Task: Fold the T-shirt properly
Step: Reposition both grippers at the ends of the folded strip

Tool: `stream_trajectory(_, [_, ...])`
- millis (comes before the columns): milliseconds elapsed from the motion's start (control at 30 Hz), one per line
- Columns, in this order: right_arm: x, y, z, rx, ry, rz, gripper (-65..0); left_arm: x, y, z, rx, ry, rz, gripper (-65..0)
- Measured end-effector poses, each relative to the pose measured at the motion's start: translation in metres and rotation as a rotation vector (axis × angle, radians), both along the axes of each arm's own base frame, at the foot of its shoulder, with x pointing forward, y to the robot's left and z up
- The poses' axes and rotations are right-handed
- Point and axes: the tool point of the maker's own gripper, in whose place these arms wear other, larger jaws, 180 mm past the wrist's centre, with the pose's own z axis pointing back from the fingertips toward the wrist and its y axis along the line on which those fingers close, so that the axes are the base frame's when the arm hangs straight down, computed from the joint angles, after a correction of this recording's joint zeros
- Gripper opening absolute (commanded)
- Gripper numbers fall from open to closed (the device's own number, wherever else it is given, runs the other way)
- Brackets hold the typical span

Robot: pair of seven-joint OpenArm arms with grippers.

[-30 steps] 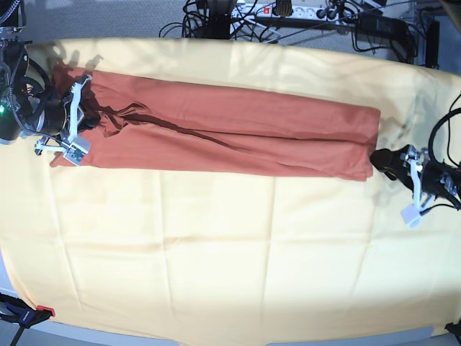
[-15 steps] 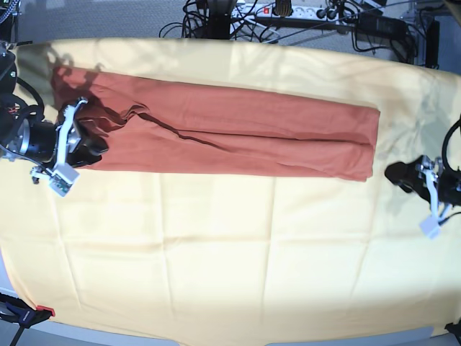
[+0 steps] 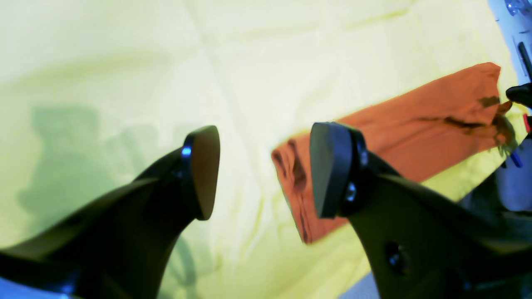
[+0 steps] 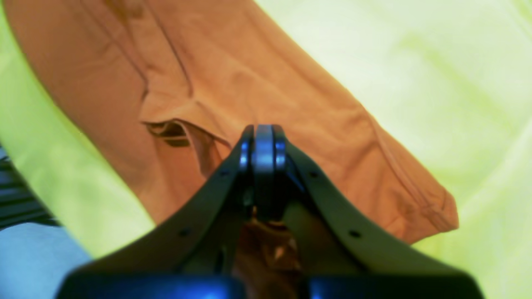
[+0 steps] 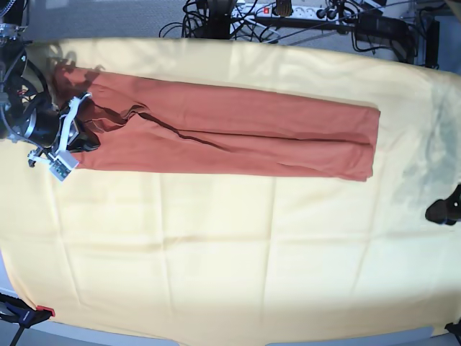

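The rust-orange T-shirt (image 5: pixel 238 133) lies folded into a long narrow strip across the far half of the table. My right gripper (image 5: pixel 78 135) is at its left end. In the right wrist view its jaws (image 4: pixel 257 141) are closed, and a small fold of shirt fabric (image 4: pixel 195 149) rises to the tips. More crumpled fabric shows behind the pads. My left gripper (image 5: pixel 441 210) is at the right edge of the base view, off the shirt. In the left wrist view it (image 3: pixel 262 170) is open and empty above the yellow cloth. The shirt's right end (image 3: pixel 415 124) lies beyond it.
A large pale yellow cloth (image 5: pixel 216 252) covers the whole table. Cables and a power strip (image 5: pixel 288 11) lie past the far edge. A red-handled clamp (image 5: pixel 29 313) sits at the near left corner.
My left arm has pulled back from the shirt's right end, down and to the right, almost out of the base view. My right gripper has stayed at the left end and shifted slightly.
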Motion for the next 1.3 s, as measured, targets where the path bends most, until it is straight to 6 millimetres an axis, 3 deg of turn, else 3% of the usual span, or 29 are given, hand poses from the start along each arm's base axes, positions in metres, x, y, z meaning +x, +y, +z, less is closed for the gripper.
stream_trajectory(167, [0.006, -0.011, -0.013, -0.041, -0.017, -0.13, -65.0, -0.02, 0.001, -0.031, -0.026, 0.061, 0.021, -29.0])
stream_trajectory(267, [-0.004, -0.002, -0.025, -0.021, 0.004, -0.138, -65.0, -0.034, 0.003, -0.048, -0.054, 0.089, 0.038, -29.0])
stream_trajectory(400, [-0.01, -0.006, -0.044, -0.056, 0.015, -0.181, -65.0, -0.051, 0.006, -0.067, -0.075, 0.119, 0.065, -29.0])
stream_trajectory(533, [-0.012, -0.012, -0.058, -0.045, 0.051, -0.221, -65.0, -0.055, -0.008, -0.082, -0.121, 0.132, 0.066, -29.0])
stream_trajectory(700, [-0.014, -0.017, -0.066, -0.036, 0.074, -0.24, -65.0, -0.074, -0.029, -0.114, -0.174, 0.2, 0.046, -29.0])
stream_trajectory(867, [-0.014, -0.016, -0.065, -0.029, 0.075, -0.239, -65.0, -0.072, -0.051, -0.127, -0.224, 0.19, 0.035, -29.0])
stream_trajectory(1100, [-0.015, -0.011, -0.064, -0.003, 0.084, -0.222, -65.0, -0.06, -0.056, -0.138, -0.203, 0.142, 0.075, -29.0])
stream_trajectory(1300, [-0.015, -0.01, -0.064, -0.002, 0.083, -0.219, -65.0, -0.071, -0.085, -0.139, -0.312, 0.191, 0.007, -29.0])
